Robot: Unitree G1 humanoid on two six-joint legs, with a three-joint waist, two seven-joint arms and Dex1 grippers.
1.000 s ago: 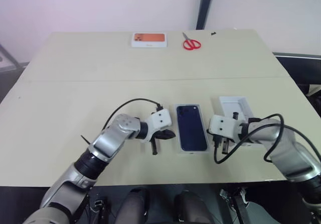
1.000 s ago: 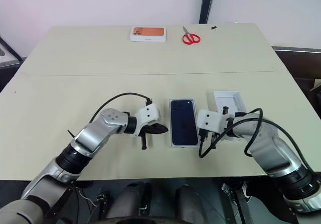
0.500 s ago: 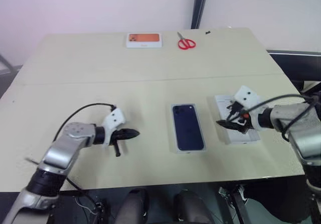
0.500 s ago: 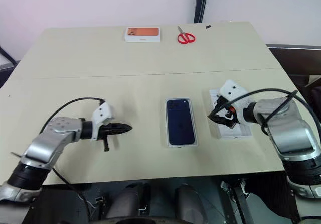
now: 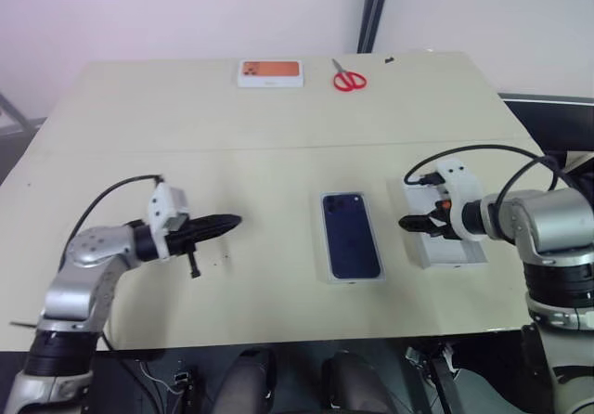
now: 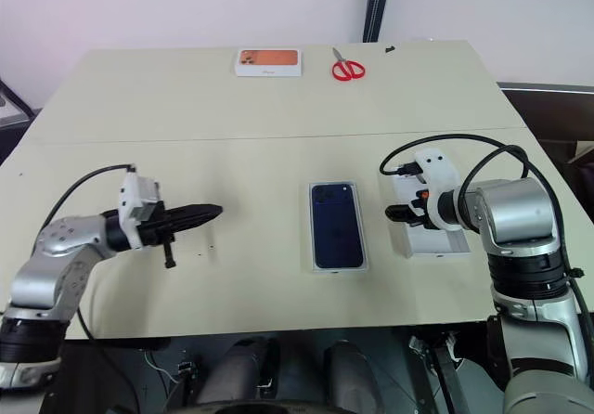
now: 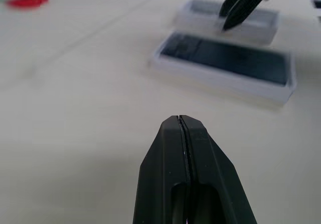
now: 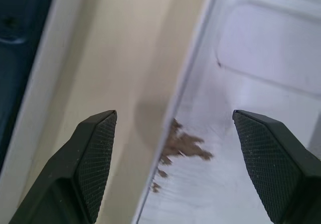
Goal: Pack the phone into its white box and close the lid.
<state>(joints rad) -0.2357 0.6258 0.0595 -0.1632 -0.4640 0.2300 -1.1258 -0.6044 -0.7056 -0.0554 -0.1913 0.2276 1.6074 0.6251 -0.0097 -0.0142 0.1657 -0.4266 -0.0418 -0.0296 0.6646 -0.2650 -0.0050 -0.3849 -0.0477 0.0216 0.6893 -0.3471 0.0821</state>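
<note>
On the tan table (image 5: 278, 163), the phone (image 5: 352, 235) lies in the white box (image 5: 328, 270) at centre, dark back up. The left gripper (image 5: 227, 220) hovers well to its left, fingers pressed together (the left wrist view shows no gap). The right gripper (image 8: 178, 158) stands wide open; its wrist view shows the fingertips straddling the left wall of the lid (image 5: 445, 238), beside the phone.

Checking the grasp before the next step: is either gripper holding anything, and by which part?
Nothing is held. The left gripper is shut on nothing; the right gripper is open, straddling an edge of the white tray.
</note>
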